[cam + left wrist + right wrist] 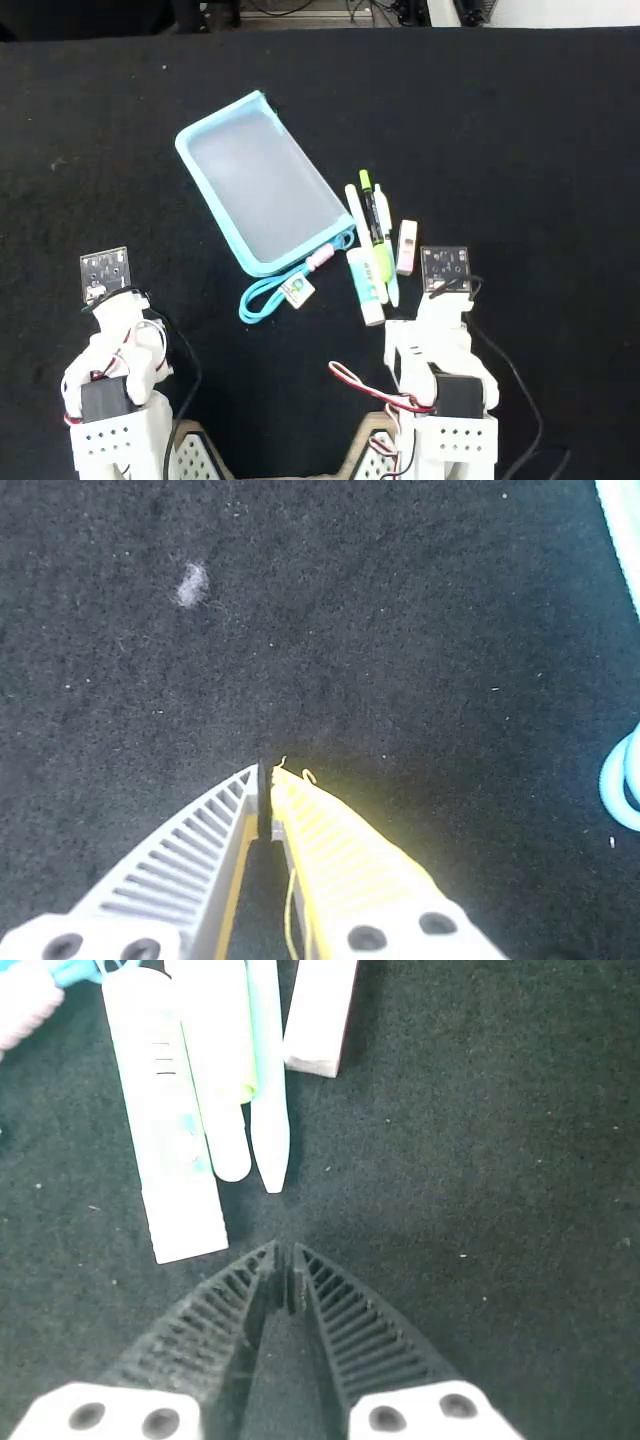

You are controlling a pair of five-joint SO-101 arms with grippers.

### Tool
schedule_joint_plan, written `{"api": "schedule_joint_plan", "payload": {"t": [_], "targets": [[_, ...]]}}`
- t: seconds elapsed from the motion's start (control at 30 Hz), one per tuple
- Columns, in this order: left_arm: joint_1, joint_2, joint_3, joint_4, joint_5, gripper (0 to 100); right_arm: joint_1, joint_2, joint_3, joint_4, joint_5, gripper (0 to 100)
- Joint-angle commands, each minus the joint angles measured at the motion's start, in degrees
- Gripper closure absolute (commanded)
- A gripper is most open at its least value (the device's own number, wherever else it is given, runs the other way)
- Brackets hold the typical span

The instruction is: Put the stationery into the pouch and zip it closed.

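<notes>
- The left gripper is seen with its jaws pressed together at the tips, and nothing is held between them.
- It is poised over bare black cloth, on which a pale lint speck is lying farther out.
- The right gripper has its jaws brought together in the same way, with nothing gripped.
- Just beyond its tips, the ends of a white tube, a yellow-green highlighter and a pale blue pen are laid side by side, close together.
- A white eraser is placed just beside the pale blue pen, on the side away from the tube.
- In the high view, the stationery is found in a loose bundle on the cloth in front of the right arm: the white tube nearest that arm, the highlighter and the eraser a little farther out, and a white pen alongside the highlighter.
- None of the stationery is inside the pouch, a translucent case edged in light blue, which is laid flat and slantwise near the middle of the table, just beside the bundle.
- A light blue wrist strap is looped from the pouch's near corner towards the arms; part of the loop is caught at the edge of the left wrist view.
</notes>
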Motion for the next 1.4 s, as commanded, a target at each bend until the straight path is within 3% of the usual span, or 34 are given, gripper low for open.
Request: {"api": "schedule_joint_plan", "payload": {"t": [0.0,0.9,1.2,1.37], "targets": [[0.2,-0.1,1.2,-0.1,0.6,97,-0.4,-5.6,-0.5,0.4,-0.1,98.5],[0.5,-0.1,1.2,-0.1,0.6,97,-0.5,-5.6,-0.5,0.2,-0.4,98.4],[7.9,-0.1,1.2,-0.2,0.5,97,-0.6,-5.6,-0.5,-16.5,-0.1,98.3],[9.0,-0.1,1.2,-0.2,0.3,97,-0.6,-5.6,-0.5,-17.7,0.1,98.3]]}}
